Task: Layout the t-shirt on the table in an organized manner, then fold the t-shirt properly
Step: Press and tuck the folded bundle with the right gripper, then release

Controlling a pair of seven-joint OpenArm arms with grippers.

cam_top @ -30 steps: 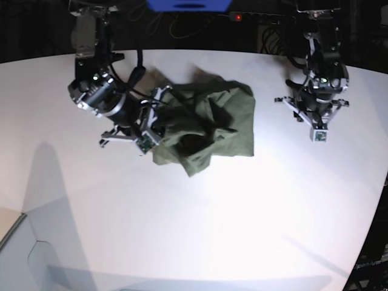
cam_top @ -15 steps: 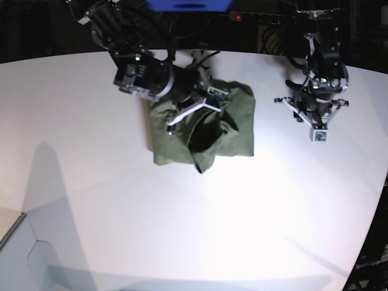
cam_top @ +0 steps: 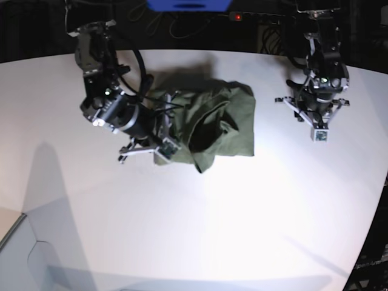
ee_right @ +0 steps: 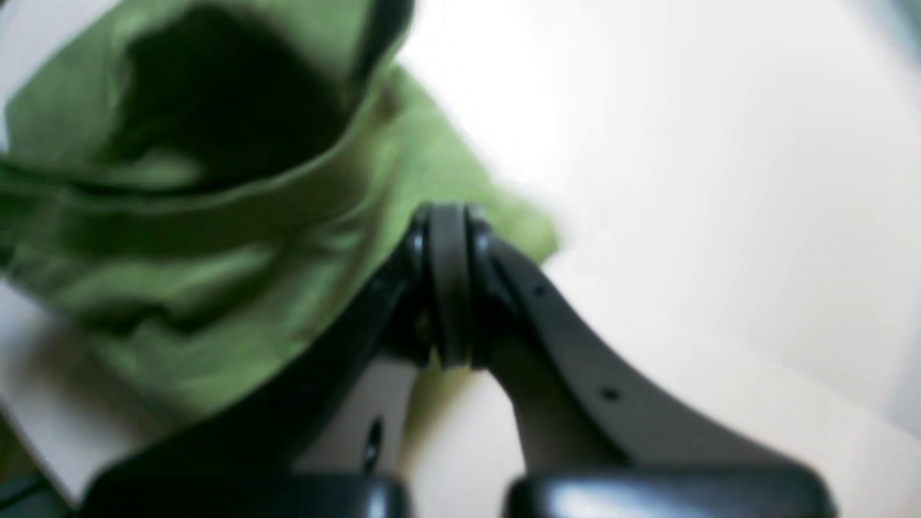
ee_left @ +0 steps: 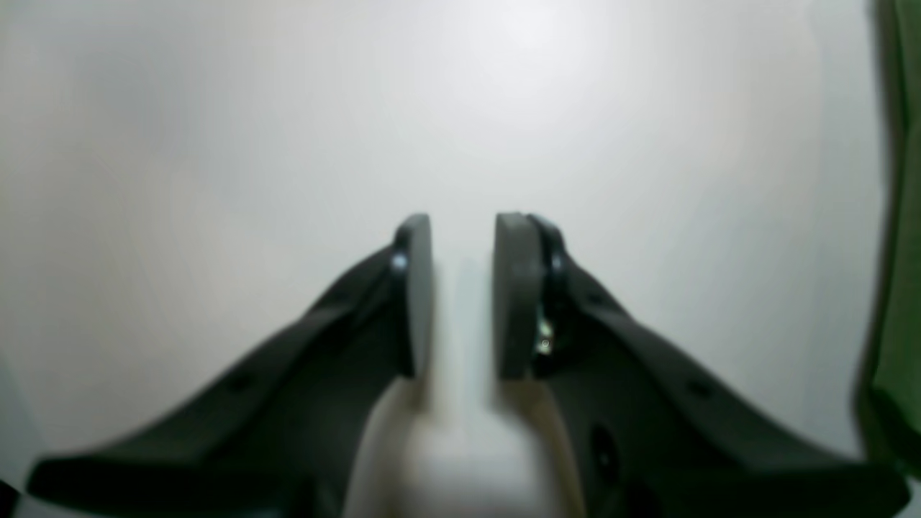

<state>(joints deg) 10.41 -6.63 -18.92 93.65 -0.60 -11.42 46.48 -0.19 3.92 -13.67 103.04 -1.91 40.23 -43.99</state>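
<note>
nearest in the base view, only bare white table (cam_top: 200, 242) is seen, far larger than the garment. further in, at mid-depth on that view's left, the right gripper (cam_top: 159, 140) is found well above the near left edge of the t-shirt (cam_top: 221, 130). in the right wrist view its jaws are seen pressed together; whether a thin fold of cloth is pinched between them cannot be told, as the tips are blurred and green fabric lies right behind them. the t-shirt (ee_right: 216, 180) is seen as a crumpled olive heap, folded over itself, with a dark hollow between two raised layers; neither sleeves nor hem can be picked out.

judged from the soft creases and slack drape, the cloth is taken to be light, limp and non-slippery; it should be dragged easily but will bunch rather than slide flat. a hold is best taken at an outer edge or corner, on a single layer, so that the heap can be opened instead of lifted whole.

further off, on the base view's right, the left gripper (cam_top: 315, 121) is held over bare table, well apart from the shirt. in its own wrist view its jaws (ee_left: 464, 295) stand slightly apart with nothing between them, and a green strip of shirt (ee_left: 899, 216) is seen at the frame's right edge.
</note>
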